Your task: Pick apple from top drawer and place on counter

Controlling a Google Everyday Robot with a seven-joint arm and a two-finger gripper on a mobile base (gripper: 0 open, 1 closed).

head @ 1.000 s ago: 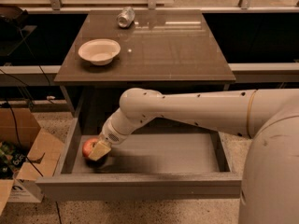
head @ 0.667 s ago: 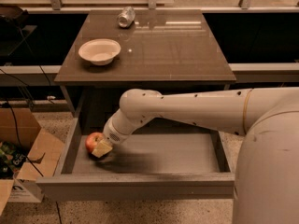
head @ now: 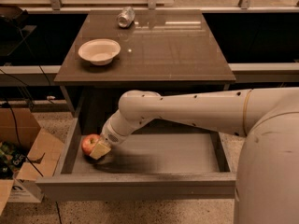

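At the left end of the open top drawer point(head: 140, 185), the hand point(head: 95, 147) is pinching the apple point(head: 88, 143), one tan finger point(head: 101, 150) pressing its right side. The pick step is still under way. The next move is calling for the fingers to open, leaving the apple in the drawer.
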